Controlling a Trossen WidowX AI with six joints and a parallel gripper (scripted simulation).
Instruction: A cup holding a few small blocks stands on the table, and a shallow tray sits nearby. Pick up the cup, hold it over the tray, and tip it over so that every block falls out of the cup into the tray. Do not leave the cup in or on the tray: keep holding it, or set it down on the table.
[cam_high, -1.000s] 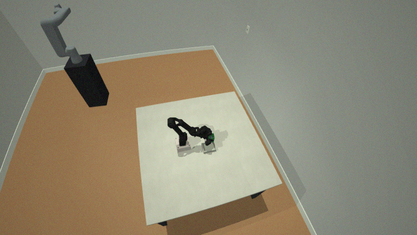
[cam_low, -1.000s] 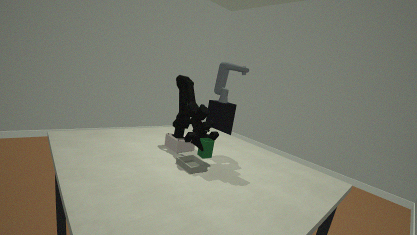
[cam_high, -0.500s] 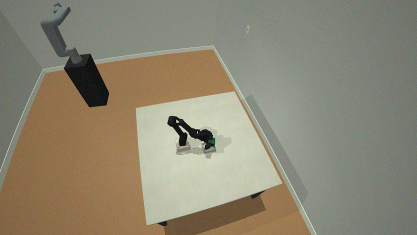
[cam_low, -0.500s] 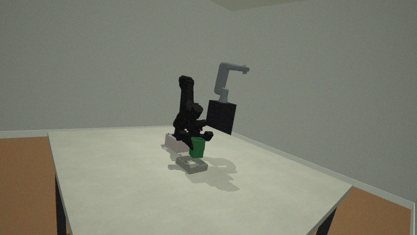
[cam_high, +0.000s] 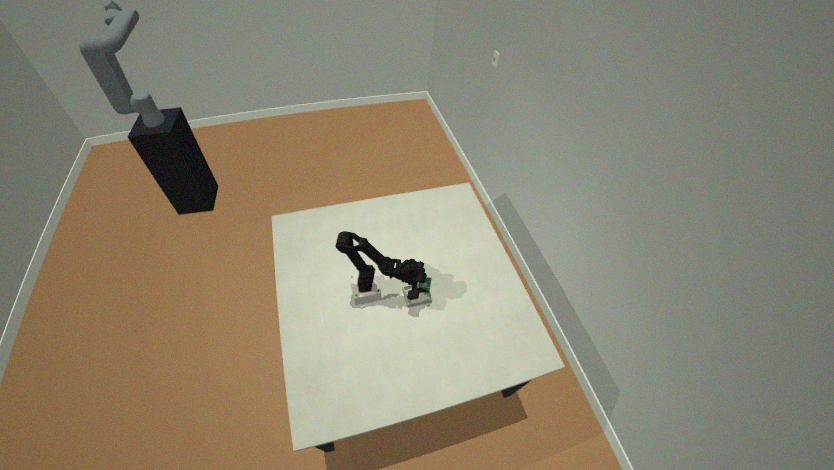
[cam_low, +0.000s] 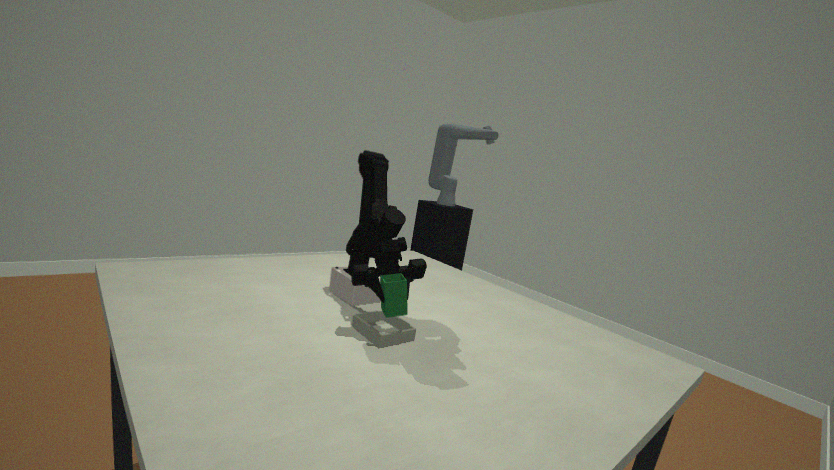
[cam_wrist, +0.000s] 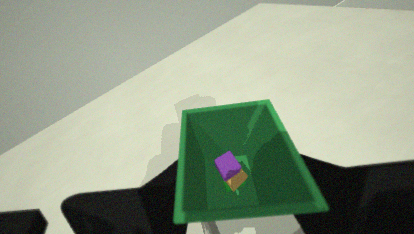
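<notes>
Table (cam_high: 350, 361) (cam_low: 280, 373): pale top, centre to lower right of top view; bears arm & tray.

Arm (cam_high: 373, 255) (cam_low: 373, 198): black, 1 pc., mid-frame in both room views, reaching toward tray. Risk: if swing stops short, blocks land on table; cause, cup mouth off to one side at the tip.

Tray (cam_high: 418, 302) (cam_low: 399, 336): grey, shallow, 1 pc., just below cup in exterior view, partly under gripper in top view. Risk: low walls, so blocks may bounce out if poured high or fast; cup or fingers may knock it if wrist turns too low.

Cup (cam_high: 428, 284) (cam_low: 394, 296) (cam_wrist: 192, 216): green, square-mouthed, near upright, off the table, by tray's right side in top view. Risk: slip or twist in grip during the turn, cause, smooth flat walls.

Gripper (cam_high: 418, 286) (cam_low: 395, 286) (cam_wrist: 226, 148): fingers part-open, approx. mid-range, clamped on cup, 1 either side.

Blocks: purple (cam_wrist: 228, 165), orange (cam_wrist: 237, 180), bit of green below, poss. a 3rd; all in cup, centre of wrist view. Risk: one stays in a corner if tip is incomplete.
</notes>
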